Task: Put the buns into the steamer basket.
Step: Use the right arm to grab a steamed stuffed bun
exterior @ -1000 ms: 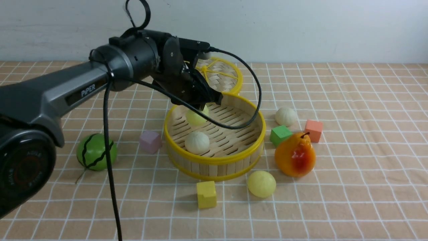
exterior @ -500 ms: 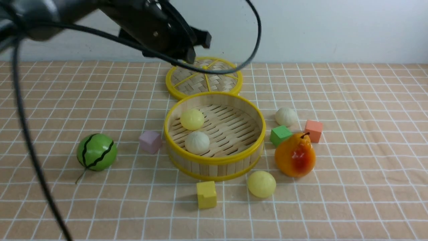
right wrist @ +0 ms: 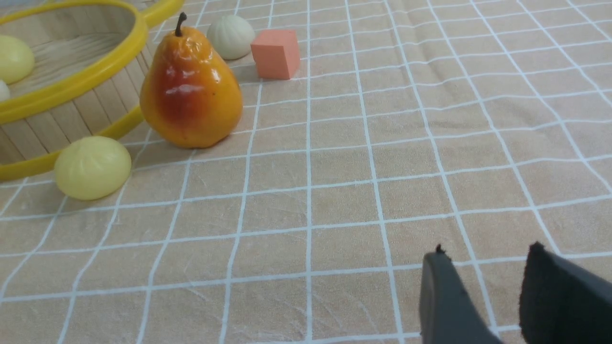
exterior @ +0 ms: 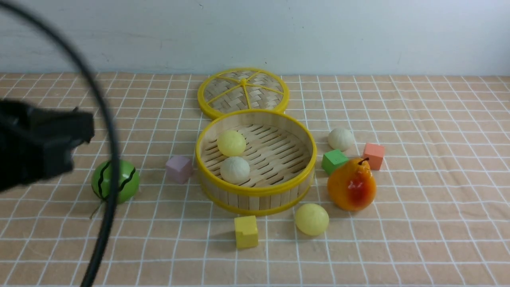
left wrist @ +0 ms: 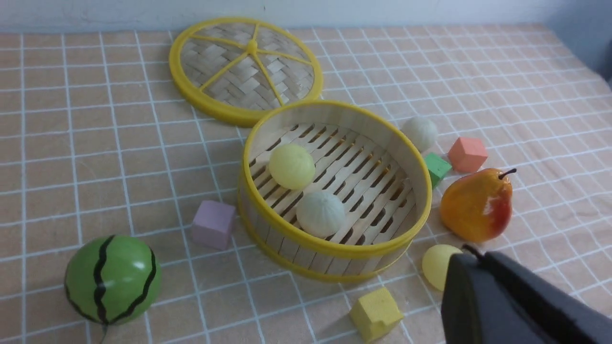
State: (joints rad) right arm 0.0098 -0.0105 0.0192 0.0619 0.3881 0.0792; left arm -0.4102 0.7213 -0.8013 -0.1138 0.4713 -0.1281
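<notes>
The steamer basket (exterior: pixel 255 194) stands mid-table, holding a pale yellow bun (exterior: pixel 231 143) and an off-white bun (exterior: pixel 235 169). Another off-white bun (exterior: pixel 340 138) lies on the cloth to its right, behind the green cube. A second yellow bun (exterior: pixel 311 219) sits in front of the basket, near the pear. My left gripper (exterior: pixel 85 127) hovers at the far left, above the watermelon ball. In the left wrist view, the left gripper (left wrist: pixel 471 253) is shut and empty. My right gripper (right wrist: pixel 487 248) is open over bare cloth, well away from the yellow bun (right wrist: pixel 92 167).
The woven lid (exterior: pixel 243 89) lies behind the basket. A green watermelon ball (exterior: pixel 119 181) is at the left and a pear (exterior: pixel 352 185) at the right. Purple (exterior: pixel 179 168), green (exterior: pixel 334 160), salmon (exterior: pixel 373 155) and yellow (exterior: pixel 246 231) cubes lie around. A black cable (exterior: pixel 107 159) hangs in front.
My left gripper has let the yellow bun go in the basket, risen, swung back to the left and closed its jaws. The bun rolled a little and settled.
</notes>
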